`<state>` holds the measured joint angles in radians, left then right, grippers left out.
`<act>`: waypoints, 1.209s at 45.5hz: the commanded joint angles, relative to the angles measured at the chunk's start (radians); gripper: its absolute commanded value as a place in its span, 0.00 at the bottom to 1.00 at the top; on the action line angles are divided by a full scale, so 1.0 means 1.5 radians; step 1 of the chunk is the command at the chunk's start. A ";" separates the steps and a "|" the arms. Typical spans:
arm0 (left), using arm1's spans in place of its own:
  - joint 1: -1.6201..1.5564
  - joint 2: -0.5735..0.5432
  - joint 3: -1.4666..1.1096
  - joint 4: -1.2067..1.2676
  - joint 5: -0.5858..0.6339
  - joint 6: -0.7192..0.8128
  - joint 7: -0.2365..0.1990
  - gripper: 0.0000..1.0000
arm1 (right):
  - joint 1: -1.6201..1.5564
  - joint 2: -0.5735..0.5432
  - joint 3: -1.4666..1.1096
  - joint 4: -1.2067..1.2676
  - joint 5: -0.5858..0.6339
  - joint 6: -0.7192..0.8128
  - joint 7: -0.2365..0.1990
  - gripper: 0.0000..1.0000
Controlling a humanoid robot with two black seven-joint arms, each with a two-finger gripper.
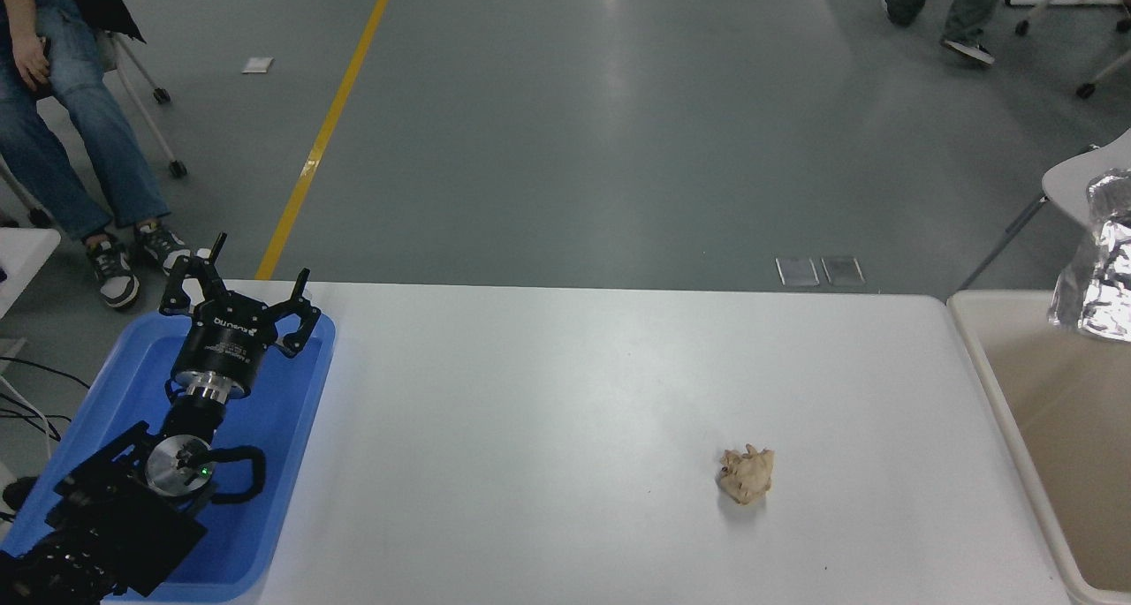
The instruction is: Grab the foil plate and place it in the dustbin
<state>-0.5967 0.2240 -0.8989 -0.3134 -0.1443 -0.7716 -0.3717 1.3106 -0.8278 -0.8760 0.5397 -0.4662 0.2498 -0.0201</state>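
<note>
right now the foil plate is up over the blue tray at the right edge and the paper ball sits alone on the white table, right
Not quite. In the head view the foil plate is at the right edge over the beige dustbin, not the blue tray, which lies at the table's left under the parked left gripper. The paper ball does sit alone on the white table.

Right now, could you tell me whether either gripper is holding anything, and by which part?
The left gripper holds nothing. The foil plate hangs above the dustbin; the hold is out of frame.

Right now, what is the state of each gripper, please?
Left gripper: open, holding nothing, parked over the blue tray.
Right gripper: out of view; only part of the foil plate shows above the dustbin.
</note>
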 commanded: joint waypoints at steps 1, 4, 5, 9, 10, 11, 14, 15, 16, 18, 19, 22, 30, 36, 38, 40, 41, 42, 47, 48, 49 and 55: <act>0.000 0.000 0.000 0.000 0.000 0.000 -0.001 1.00 | -0.169 0.041 0.039 -0.101 0.068 -0.116 -0.001 0.00; 0.000 0.000 0.000 0.000 0.000 0.000 -0.001 1.00 | -0.208 0.049 0.039 -0.120 0.104 -0.122 -0.001 0.00; 0.000 0.000 0.000 0.000 0.000 0.000 -0.001 1.00 | -0.220 0.051 0.039 -0.126 0.115 -0.122 -0.001 0.00; 0.000 0.000 0.000 0.000 0.000 0.000 0.000 1.00 | -0.251 0.059 0.039 -0.145 0.140 -0.124 -0.001 0.00; 0.000 0.000 0.000 0.000 0.000 0.000 0.000 1.00 | -0.257 0.064 0.039 -0.150 0.142 -0.125 -0.001 0.00; 0.000 0.000 0.000 0.000 0.000 0.000 0.000 1.00 | -0.265 0.069 0.040 -0.154 0.144 -0.127 -0.001 0.00; 0.000 0.000 0.000 0.000 0.000 0.000 -0.001 1.00 | -0.287 0.081 0.047 -0.163 0.145 -0.138 -0.001 0.00; 0.000 0.000 0.000 -0.001 0.000 0.000 0.000 1.00 | -0.295 0.087 0.051 -0.168 0.146 -0.141 -0.001 0.00; 0.000 0.000 0.000 0.000 0.000 0.000 0.000 1.00 | -0.303 0.092 0.055 -0.172 0.146 -0.145 -0.001 0.00; 0.000 0.000 0.000 -0.001 0.000 0.000 0.000 1.00 | -0.319 0.102 0.067 -0.180 0.146 -0.149 -0.001 0.00; 0.000 -0.001 0.000 0.000 0.000 0.000 -0.001 1.00 | -0.327 0.106 0.075 -0.184 0.145 -0.151 -0.001 0.00; 0.000 0.000 0.000 0.000 0.000 0.000 -0.001 1.00 | -0.348 0.116 0.092 -0.192 0.145 -0.152 -0.001 0.00; 0.000 0.000 0.000 0.000 0.000 0.000 -0.001 1.00 | -0.377 0.136 0.113 -0.196 0.145 -0.165 -0.001 0.00; 0.000 0.000 0.000 -0.001 0.000 0.000 0.000 1.00 | -0.378 0.139 0.113 -0.197 0.146 -0.171 -0.001 0.00; 0.000 0.000 0.000 0.000 0.000 0.000 0.000 1.00 | -0.378 0.139 0.113 -0.197 0.146 -0.174 -0.001 0.00; 0.000 0.000 0.000 0.000 0.000 0.000 0.000 1.00 | -0.379 0.139 0.113 -0.197 0.146 -0.179 -0.001 0.00; 0.000 0.000 0.000 0.000 0.000 0.000 0.000 1.00 | -0.379 0.139 0.113 -0.197 0.146 -0.182 -0.001 0.00; 0.000 0.000 0.000 0.000 0.000 0.000 -0.001 1.00 | -0.380 0.139 0.113 -0.198 0.146 -0.184 -0.001 0.00; 0.000 0.000 0.000 0.000 0.000 0.000 -0.001 1.00 | -0.380 0.139 0.112 -0.202 0.146 -0.189 0.000 0.27; 0.000 0.000 0.000 -0.001 0.000 0.000 -0.001 1.00 | -0.380 0.140 0.112 -0.203 0.146 -0.189 0.000 0.31; 0.000 0.000 0.000 -0.001 0.000 0.000 -0.001 1.00 | -0.380 0.139 0.113 -0.202 0.147 -0.189 0.000 0.34; 0.000 0.000 0.000 0.000 0.000 0.000 -0.001 1.00 | -0.379 0.138 0.113 -0.202 0.152 -0.190 0.000 0.57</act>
<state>-0.5967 0.2240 -0.8989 -0.3136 -0.1441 -0.7716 -0.3723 0.7484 -0.6236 -0.7109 0.2406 -0.2470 -0.0232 -0.0206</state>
